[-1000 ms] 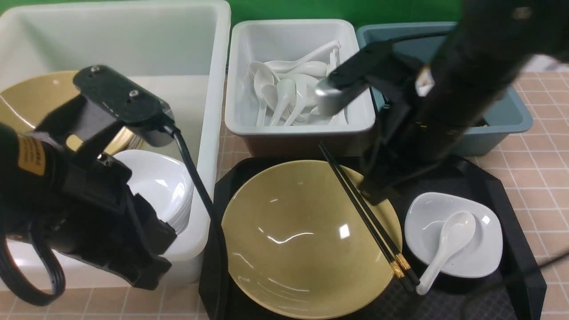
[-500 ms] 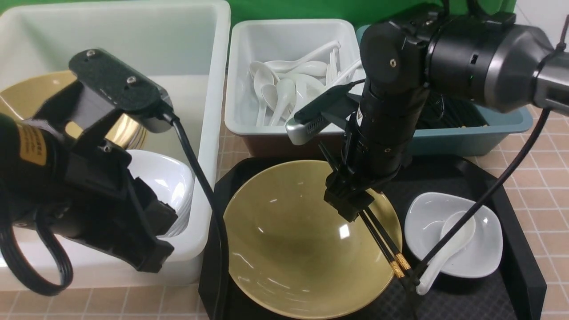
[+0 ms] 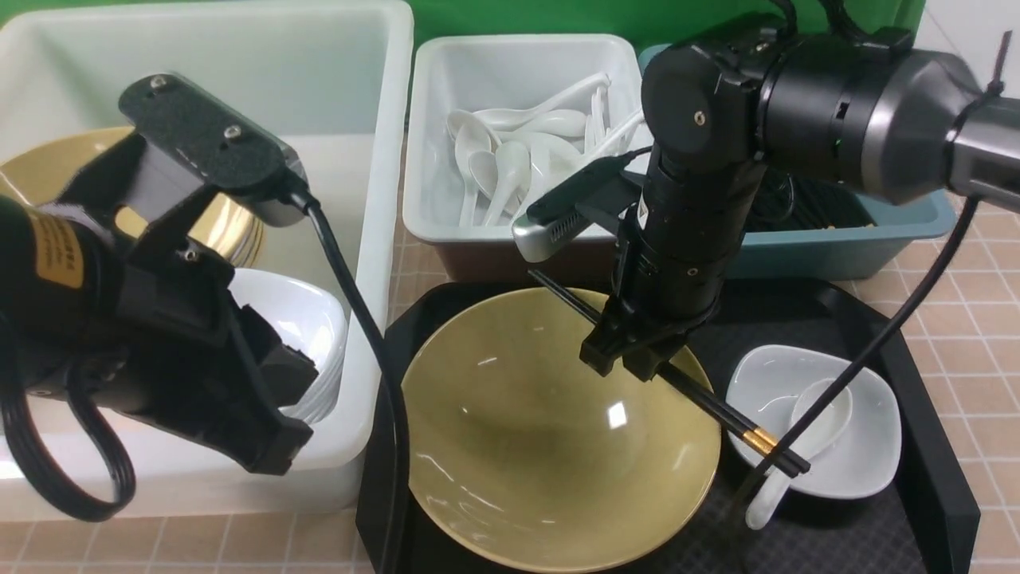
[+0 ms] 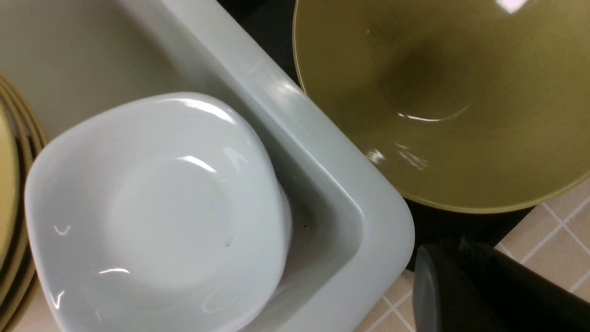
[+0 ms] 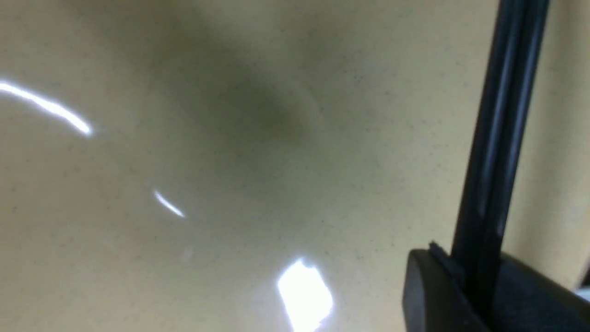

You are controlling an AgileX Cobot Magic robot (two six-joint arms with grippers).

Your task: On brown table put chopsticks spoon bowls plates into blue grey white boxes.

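Three plastic tubs stand along the far side of your brown table (image 3: pixel 980 319) of small pinkish square tiles. One black textured tray (image 3: pixel 900 335) with cut corners lies in front of them.

On your left is the very large translucent white tub (image 3: pixel 239 72). It holds a nested stack of wide, glossy olive-yellow bowls (image 3: pixel 56 163), mostly hidden behind your left arm (image 3: pixel 48 271), so their number cannot be told. Nearer you is a stack of small glossy white plates (image 3: pixel 307 327) with rounded-square outlines, also too close-packed to count. Your left gripper (image 3: pixel 267 446) hangs above that tub's near right corner, its jaws closed together. Both dark fingers edge into the left wrist view.

In the middle, the pale grey tub (image 3: pixel 526 227) holds a heap of glossy white soup spoons (image 3: pixel 510 167), too overlapped to count. In front of it, one olive-yellow bowl (image 3: pixel 518 446) sits on the tray. Your right gripper (image 3: pixel 633 359) points down over this bowl's far right side, clamped on the two thin black chopsticks (image 3: pixel 733 418) near their middle. They slant from the bowl's far rim towards the one white plate (image 3: pixel 872 454) on the tray's right, with their gold-banded thick ends over its edge. Whether they touch bowl or plate cannot be told. One white spoon (image 3: pixel 841 402) lies in that plate, crossed by a black cable (image 3: pixel 907 291).

Farthest right, the teal-blue tub (image 3: pixel 837 247) is half hidden by your right arm (image 3: pixel 837 104), and the dark thin things inside are hard to make out
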